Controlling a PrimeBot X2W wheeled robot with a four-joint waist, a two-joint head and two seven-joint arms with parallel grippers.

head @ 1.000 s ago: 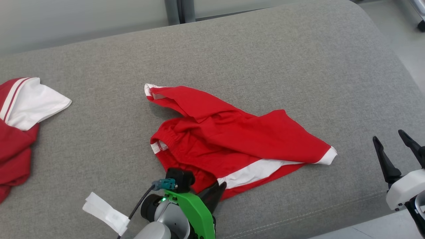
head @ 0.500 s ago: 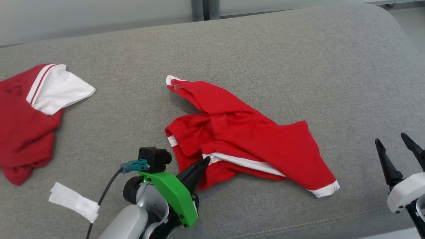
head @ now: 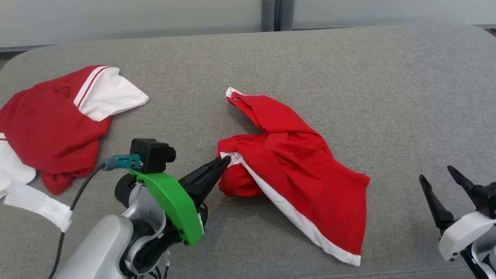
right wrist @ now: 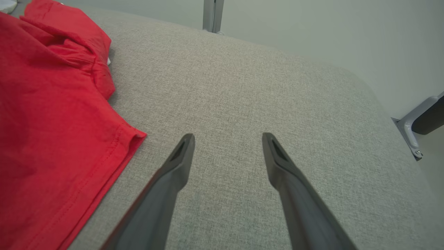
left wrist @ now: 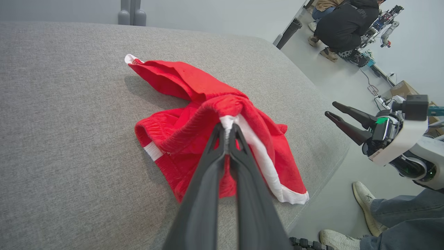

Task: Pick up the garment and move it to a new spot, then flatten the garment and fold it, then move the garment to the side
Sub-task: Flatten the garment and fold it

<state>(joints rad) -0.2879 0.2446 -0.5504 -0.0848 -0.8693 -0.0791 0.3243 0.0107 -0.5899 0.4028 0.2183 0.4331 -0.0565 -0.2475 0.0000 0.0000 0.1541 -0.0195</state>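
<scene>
Left gripper (head: pixel 225 159) is clamped on a white-trimmed edge of the red garment (head: pixel 306 174), which lies bunched mid-bench (head: pixel 368 77) and trails toward the front edge. An edge grip likely suits lifting it clear. Right gripper (head: pixel 437 173) hangs near the front right corner, fingers apart and empty.

Grey fabric cushion (head: pixel 348 77) lies under the left claw (head: pixel 226 159). Second red-and-white garment (head: pixel 54 124) sits crumpled well to claw's left, apart. Grey post (head: pixel 273 15) on the pale wall beyond the claw. Left wrist view: crouching person in black jacket (left wrist: pixel 347 21) far off to claw's right, pale sneakers (left wrist: pixel 364 199) and jeans (left wrist: pixel 409 215) nearer right, on floor.
</scene>
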